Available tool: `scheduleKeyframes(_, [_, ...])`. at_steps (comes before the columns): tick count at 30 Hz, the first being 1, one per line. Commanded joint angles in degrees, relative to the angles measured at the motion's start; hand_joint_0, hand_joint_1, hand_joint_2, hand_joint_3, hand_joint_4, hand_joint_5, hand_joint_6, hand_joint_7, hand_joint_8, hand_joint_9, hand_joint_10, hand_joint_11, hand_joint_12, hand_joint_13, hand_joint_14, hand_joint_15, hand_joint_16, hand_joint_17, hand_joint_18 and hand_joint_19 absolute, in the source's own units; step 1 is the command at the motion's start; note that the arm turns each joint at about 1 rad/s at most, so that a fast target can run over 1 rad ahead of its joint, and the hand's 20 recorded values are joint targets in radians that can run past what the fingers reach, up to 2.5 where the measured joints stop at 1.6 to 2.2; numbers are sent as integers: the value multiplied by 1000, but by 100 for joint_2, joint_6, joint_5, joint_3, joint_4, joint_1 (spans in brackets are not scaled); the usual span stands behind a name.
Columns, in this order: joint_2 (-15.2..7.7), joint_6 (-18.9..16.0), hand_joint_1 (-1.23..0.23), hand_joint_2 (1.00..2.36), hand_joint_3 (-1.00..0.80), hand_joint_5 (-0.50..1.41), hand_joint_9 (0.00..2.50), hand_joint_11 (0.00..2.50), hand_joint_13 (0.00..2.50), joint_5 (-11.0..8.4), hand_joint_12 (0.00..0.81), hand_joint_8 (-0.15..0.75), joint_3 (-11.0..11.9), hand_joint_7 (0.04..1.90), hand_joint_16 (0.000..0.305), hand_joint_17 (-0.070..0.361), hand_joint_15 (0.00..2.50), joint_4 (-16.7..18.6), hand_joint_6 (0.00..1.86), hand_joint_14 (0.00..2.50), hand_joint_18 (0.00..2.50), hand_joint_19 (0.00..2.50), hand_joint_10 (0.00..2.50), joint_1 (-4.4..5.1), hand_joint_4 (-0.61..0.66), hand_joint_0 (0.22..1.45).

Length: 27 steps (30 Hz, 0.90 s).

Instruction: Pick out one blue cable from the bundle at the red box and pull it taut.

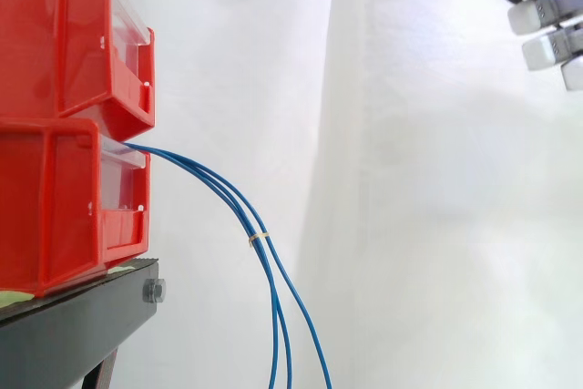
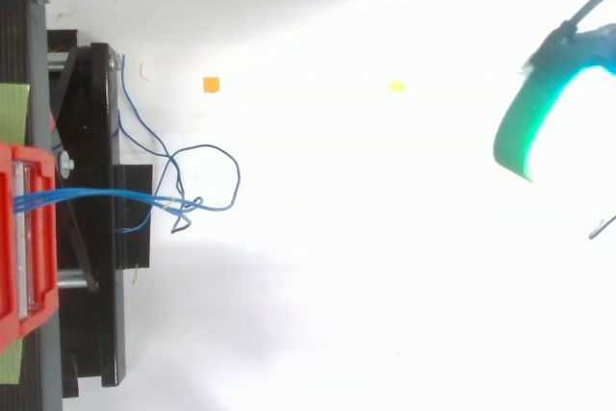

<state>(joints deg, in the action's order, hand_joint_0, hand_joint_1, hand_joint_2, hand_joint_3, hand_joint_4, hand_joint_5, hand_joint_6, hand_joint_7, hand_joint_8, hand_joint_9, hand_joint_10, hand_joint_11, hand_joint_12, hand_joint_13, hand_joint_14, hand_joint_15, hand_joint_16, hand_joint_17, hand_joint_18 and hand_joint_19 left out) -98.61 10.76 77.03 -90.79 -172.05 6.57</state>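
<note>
Side view: two red bins sit stacked on a black bench [image 1: 82,325], the upper bin [image 1: 64,34] directly on the lower bin [image 1: 55,207], each with a clear front panel. A bolt [image 1: 153,291] shows on the bench's front edge and a strip of green tape [image 1: 14,296] lies under the lower bin. The blue cables [image 1: 232,198] leave the top front of the lower bin and sag in a slack curve down to the bottom edge. A pale tie [image 1: 259,239] bunches them partway along. Behind hangs a white curtain [image 1: 410,225]. The hand [image 1: 547,15] is at the upper right corner, well apart from the cables. Its pads lie side by side pointing left, released and holding nothing.

Top view: the blue cables [image 2: 96,197] run right from the red bin [image 2: 19,238] across the bench [image 2: 96,315] to the tie [image 2: 173,204]. Beyond it they loop loosely over the white floor [image 2: 385,286]. An orange marker [image 2: 211,85] and a yellow marker [image 2: 397,87] lie on the floor, both too small to show any writing. The hand [image 2: 525,127], with a pad glowing green, is at the right, far from the cables.
</note>
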Motion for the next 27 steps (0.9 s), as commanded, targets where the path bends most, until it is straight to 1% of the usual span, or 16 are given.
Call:
scheduleKeyframes(1, [-167, 31, -540, 1000, -500, -217, 451, 120, 365, -66, 343, 217, 0, 727, 64, 143, 174, 128, 502, 8, 246, 469, 4, 20, 125, 507])
scheduleKeyframes(3, [-264, 22, -547, 1000, -500, -215, 459, 126, 370, -101, 342, 216, 0, 729, 64, 143, 176, 207, 502, 8, 244, 473, 5, 29, 127, 509])
scheduleKeyframes(5, [-308, 31, -551, 1000, -500, -215, 463, 120, 383, -154, 345, 217, 0, 726, 64, 144, 176, 303, 502, 8, 245, 469, 5, 46, 126, 509])
scheduleKeyframes(7, [-501, 22, -559, 1000, -500, -215, 462, 123, 392, -198, 343, 217, 0, 729, 64, 143, 182, 409, 502, 8, 248, 473, 5, 73, 127, 513])
scheduleKeyframes(8, [-519, 22, -564, 1000, -500, -215, 461, 128, 395, -198, 339, 216, 0, 728, 64, 143, 187, 426, 502, 8, 249, 473, 5, 73, 127, 515])
scheduleKeyframes(10, [-633, 13, -603, 1000, -500, -215, 457, 137, 399, -215, 336, 213, 0, 733, 62, 140, 182, 532, 502, 8, 253, 458, 5, 90, 126, 529])
scheduleKeyframes(13, [-651, 22, -650, 1000, -500, -217, 452, 157, 409, -242, 333, 212, 0, 737, 60, 136, 186, 629, 502, 8, 256, 443, 7, 99, 128, 537])
scheduleKeyframes(14, [-782, 31, -657, 1000, -500, -217, 460, 172, 413, -532, 333, 213, 0, 737, 59, 134, 186, 936, 502, 10, 260, 442, 7, 161, 128, 537])
scheduleKeyframes(16, [-782, 66, -687, 1000, -500, -217, 484, 197, 430, -699, 332, 213, 0, 739, 58, 130, 195, 1015, 502, 9, 271, 440, 8, 178, 134, 541])
scheduleKeyframes(17, [-800, 145, -688, 1000, -500, -217, 487, 198, 432, -830, 332, 213, 0, 743, 58, 130, 199, 1086, 502, 9, 272, 440, 8, 204, 136, 542])
scheduleKeyframes(18, [-800, 242, -699, 1000, -500, -217, 487, 209, 440, -901, 335, 215, 0, 742, 57, 129, 203, 1112, 503, 9, 279, 439, 9, 222, 140, 542])
scheduleKeyframes(21, [-809, 365, -714, 1000, -500, -216, 492, 207, 446, -971, 335, 216, 0, 746, 56, 127, 206, 1121, 502, 9, 287, 447, 9, 257, 144, 543])
scheduleKeyframes(23, [-818, 506, -720, 1000, -500, -216, 492, 219, 447, -1077, 336, 216, 0, 745, 56, 127, 210, 1121, 503, 9, 288, 439, 9, 301, 144, 543])
scheduleKeyframes(25, [-914, 576, -721, 1000, -500, -216, 490, 214, 450, -1120, 336, 216, 0, 743, 56, 126, 214, 1121, 502, 9, 288, 446, 9, 328, 145, 543])
scheduleKeyframes(26, [-914, 585, -722, 1000, -500, -216, 490, 214, 450, -1129, 337, 216, 0, 746, 56, 126, 215, 1121, 502, 9, 288, 446, 9, 328, 145, 543])
scheduleKeyframes(27, [-1002, 594, -725, 1000, -500, -217, 489, 218, 450, -1129, 337, 217, 0, 743, 56, 127, 203, 1121, 503, 9, 289, 445, 9, 336, 143, 541])
